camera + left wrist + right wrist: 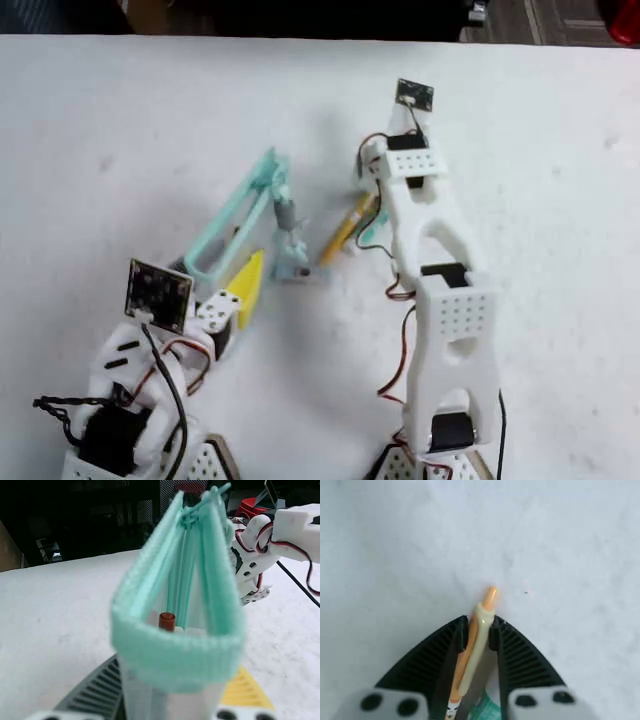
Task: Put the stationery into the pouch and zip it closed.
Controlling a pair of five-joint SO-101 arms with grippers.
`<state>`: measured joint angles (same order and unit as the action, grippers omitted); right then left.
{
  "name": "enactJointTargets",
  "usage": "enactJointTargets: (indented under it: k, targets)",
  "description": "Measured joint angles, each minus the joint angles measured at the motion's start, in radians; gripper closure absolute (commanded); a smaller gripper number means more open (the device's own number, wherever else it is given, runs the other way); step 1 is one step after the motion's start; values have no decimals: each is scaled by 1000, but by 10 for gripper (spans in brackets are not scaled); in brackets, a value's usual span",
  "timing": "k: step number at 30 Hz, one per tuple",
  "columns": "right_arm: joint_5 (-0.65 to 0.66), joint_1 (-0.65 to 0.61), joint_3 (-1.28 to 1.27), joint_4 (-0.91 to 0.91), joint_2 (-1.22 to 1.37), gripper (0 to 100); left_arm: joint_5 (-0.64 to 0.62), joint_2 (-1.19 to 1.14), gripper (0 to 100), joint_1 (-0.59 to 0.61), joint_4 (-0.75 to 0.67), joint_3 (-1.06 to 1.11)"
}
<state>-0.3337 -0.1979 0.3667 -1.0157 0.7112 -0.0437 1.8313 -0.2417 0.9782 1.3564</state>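
Note:
The mint-green pouch (232,222) lies on the white table with its mouth held wide, and my left gripper (238,292) is shut on its near end. Down inside the open pouch (175,650) I see a brown-tipped pen (166,620). The left gripper (172,690) has its grey finger on one side of the pouch wall and its yellow one on the other. My right gripper (479,632) is shut on an orange pen (481,617) low over the table. That orange pen (349,225) points slantwise toward the pouch, beside the right gripper (368,212).
A grey and teal stationery piece (290,245) lies between the pouch and the orange pen. The right arm (272,535) is to the right of the pouch. The table's far edge (300,38) runs along the back, with open table to the left and right.

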Motion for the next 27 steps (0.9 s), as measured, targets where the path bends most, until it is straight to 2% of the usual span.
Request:
enactJointTargets:
  k: [7, 10, 20, 27]
  targets:
    - [-3, 41, -2, -6, 0, 982, 0, 0, 812, 0, 0, 0]
    - [-3, 52, -3, -74, -46, 982, 0, 0, 812, 0, 0, 0]
    - [-3, 63, 69, -276, -397, 982, 0, 0, 812, 0, 0, 0]
    - [114, 49, 103, -350, -700, 982, 0, 0, 812, 0, 0, 0]
